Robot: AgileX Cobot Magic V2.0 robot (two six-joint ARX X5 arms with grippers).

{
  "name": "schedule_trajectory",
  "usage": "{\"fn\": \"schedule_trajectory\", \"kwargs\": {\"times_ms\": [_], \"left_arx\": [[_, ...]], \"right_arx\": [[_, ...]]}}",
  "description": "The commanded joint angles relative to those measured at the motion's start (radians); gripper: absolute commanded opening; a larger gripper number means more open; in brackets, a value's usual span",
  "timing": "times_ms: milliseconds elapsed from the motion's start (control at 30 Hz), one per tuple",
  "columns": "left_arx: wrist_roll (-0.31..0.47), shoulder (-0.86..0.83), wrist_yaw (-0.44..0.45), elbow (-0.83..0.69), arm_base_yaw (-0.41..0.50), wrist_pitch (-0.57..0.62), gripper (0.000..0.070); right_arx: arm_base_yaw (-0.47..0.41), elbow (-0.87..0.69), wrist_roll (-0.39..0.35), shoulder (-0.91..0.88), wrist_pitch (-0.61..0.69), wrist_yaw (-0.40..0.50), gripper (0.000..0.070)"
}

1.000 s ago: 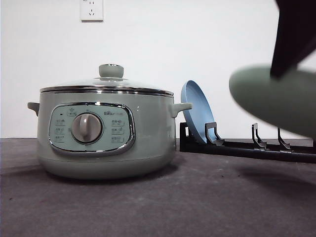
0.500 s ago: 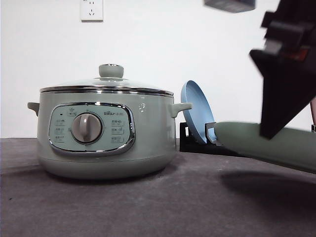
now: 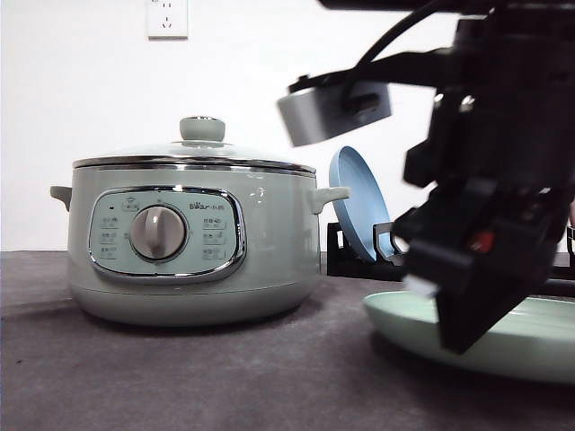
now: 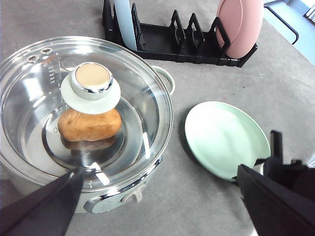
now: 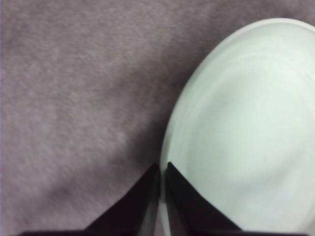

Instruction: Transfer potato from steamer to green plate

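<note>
**A:** Which step are we at?

**B:** I'd say plate placement. The green plate lies flat on the tabletop just beside the steamer, to its right. The right gripper has its jaws pinched narrow on the plate's rim, so it reads as holding the plate, not yet let go.

**A:** And the potato?

**B:** The potato sits inside the steamer, under the glass lid, right below the green knob. Nothing has touched it.

**A:** So what comes next?

**B:** In my judgement, the right jaws need to release the rim and back off without dragging the plate. Then the lid has to come off by its knob before anyone can reach the potato. The left gripper hangs above the steamer with its jaws spread wide and empty, well placed for that.

**A:** Surroundings?

**B:** A grey, felt-like tabletop. Behind the steamer stands a black dish rack holding a blue plate and a pink plate on edge. Beyond is a plain white wall with a socket.
</note>
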Motion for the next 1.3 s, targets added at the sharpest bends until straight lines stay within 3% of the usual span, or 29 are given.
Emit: {"fn": "schedule_trajectory", "kwargs": {"times_ms": [0,333,433,633,833,1000,1267], "left_arx": [[0.013,0.01,0.006,0.025,-0.004,0.009,0.0634],[0.013,0.01,0.006,0.025,-0.004,0.009,0.0634],[0.013,0.01,0.006,0.025,-0.004,0.009,0.0634],[0.013,0.01,0.006,0.025,-0.004,0.009,0.0634],[0.014,0.01,0.006,0.025,-0.004,0.009,0.0634],[0.013,0.01,0.006,0.025,-0.004,0.008,0.0634],[0.013,0.01,0.006,0.025,-0.004,0.005,0.0635]], "right_arx": [[0.024,0.008,0.022,0.029,0.024,-0.005,0.0004],[0.043,0.008,0.045,0.062,0.056,0.014,0.0035],[0.042,0.01,0.047,0.055,0.055,0.018,0.0193],[0.041,0.069,0.047,0.01,-0.007,-0.019,0.0407],[0.005,0.193,0.031,-0.08,-0.091,-0.159,0.0419],[-0.082,0.293,0.011,-0.171,-0.103,-0.295,0.0419],[-0.357,0.344,-0.039,-0.364,-0.12,-0.406,0.0418]]}}
